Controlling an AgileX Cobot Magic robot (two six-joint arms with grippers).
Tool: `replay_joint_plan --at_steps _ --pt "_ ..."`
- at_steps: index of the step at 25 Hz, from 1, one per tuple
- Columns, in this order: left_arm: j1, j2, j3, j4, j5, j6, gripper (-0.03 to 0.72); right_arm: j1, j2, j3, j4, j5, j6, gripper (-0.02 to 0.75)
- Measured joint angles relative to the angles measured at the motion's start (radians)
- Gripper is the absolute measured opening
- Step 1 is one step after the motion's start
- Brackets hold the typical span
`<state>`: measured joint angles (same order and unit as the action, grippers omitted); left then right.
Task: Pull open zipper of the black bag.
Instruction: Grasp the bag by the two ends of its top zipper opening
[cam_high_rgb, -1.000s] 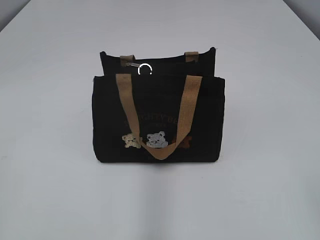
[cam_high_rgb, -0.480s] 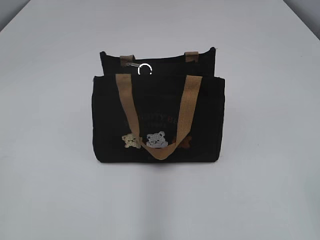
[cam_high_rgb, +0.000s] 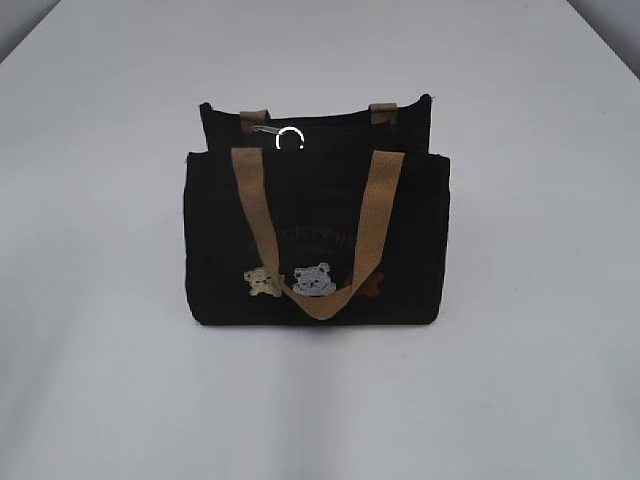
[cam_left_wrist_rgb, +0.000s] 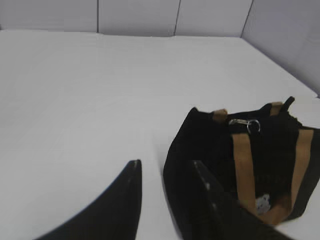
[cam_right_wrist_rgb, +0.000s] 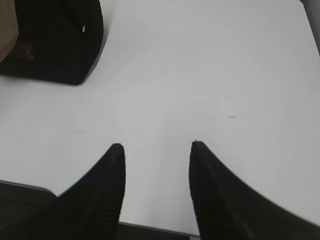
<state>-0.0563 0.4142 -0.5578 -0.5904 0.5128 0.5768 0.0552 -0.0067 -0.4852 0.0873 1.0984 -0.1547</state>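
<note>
On a plain white table (cam_high_rgb: 100, 380) backed by pale wall panels, the left gripper (cam_left_wrist_rgb: 165, 167) and right gripper (cam_right_wrist_rgb: 156, 147) are seen with jaws parted and nothing held, both clear of the black bag (cam_high_rgb: 315, 230). The bag is stood upright mid-table, tan handles (cam_high_rgb: 372, 215) draped over its bear patches (cam_high_rgb: 312, 280). The zipper (cam_high_rgb: 275, 131), with its silver pull tab and ring, is seen along the top edge near the left handle.

We see a black bag (cam_high_rgb: 316, 235) with tan handles (cam_high_rgb: 372, 215), a silver ring (cam_high_rgb: 290, 139) at its zipper, and cream (cam_high_rgb: 263, 282), grey (cam_high_rgb: 313, 279) and brown (cam_high_rgb: 372, 287) bear patches, on a plain white tabletop (cam_high_rgb: 540, 380). Both tools are black (cam_left_wrist_rgb: 165, 172) (cam_right_wrist_rgb: 156, 157).
</note>
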Motion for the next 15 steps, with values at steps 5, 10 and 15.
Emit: replay_joint_plan --at_steps 5,10,15 --pt "0.0 0.385 -0.004 -0.479 -0.187 0.545 0.239 0.0 0.0 0.0 0.0 0.0 0.0 0.337" --pt "0.0 0.712 -0.022 -0.826 -0.17 1.032 0.239 0.0 0.0 0.0 0.001 0.0 0.0 0.337" --pt "0.0 0.931 -0.029 -1.104 0.021 1.486 0.242 0.0 0.0 0.0 0.003 0.0 0.0 0.337"
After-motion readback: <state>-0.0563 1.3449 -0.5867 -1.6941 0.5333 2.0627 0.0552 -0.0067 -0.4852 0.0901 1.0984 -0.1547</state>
